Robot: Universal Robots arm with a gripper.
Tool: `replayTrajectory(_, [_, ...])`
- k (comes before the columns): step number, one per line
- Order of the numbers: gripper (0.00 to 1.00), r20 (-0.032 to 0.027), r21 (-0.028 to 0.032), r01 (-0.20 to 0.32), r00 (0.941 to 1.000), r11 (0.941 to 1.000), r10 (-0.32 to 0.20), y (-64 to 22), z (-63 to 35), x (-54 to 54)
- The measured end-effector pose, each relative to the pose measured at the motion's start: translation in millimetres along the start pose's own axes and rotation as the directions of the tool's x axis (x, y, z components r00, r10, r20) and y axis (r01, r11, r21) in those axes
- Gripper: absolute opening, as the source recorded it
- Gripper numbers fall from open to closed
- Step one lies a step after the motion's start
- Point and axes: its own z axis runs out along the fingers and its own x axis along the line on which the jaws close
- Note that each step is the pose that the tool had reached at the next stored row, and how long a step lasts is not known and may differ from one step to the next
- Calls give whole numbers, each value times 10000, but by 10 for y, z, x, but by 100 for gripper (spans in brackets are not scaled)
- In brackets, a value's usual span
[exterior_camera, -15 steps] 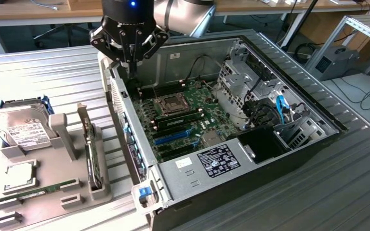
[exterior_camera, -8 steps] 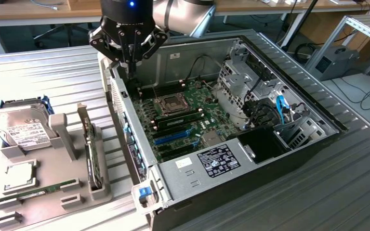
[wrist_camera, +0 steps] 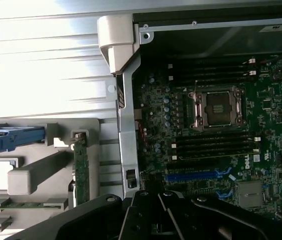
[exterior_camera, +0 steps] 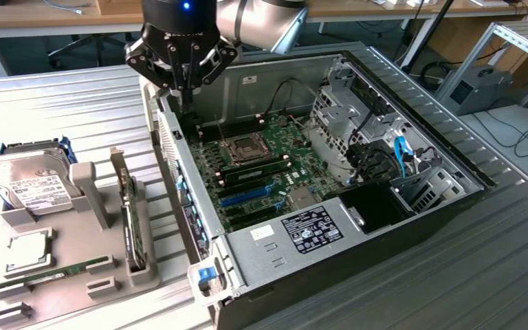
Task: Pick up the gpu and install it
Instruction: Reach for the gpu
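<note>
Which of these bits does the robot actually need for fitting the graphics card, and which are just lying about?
For the job: gpu, standing on edge in the grey holder; shut gripper; open computer case.
Lying about: hard drive; memory stick; square silver chip.

Bright light, perhaps overhead; table [wrist_camera: 41,60] glares white

Room above the upright gpu [exterior_camera: 134,220] is free; the case wall [exterior_camera: 174,148] separates it from the motherboard [exterior_camera: 255,161].

Closed hand [exterior_camera: 189,102] hangs above the open case [exterior_camera: 255,79]; gpu [exterior_camera: 132,221] stands in holder [exterior_camera: 67,292].
</note>
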Motion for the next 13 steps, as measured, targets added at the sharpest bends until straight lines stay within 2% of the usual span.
replayTrajectory(13, [11,0,0,2,10000,10000,-2,-4,1,50])
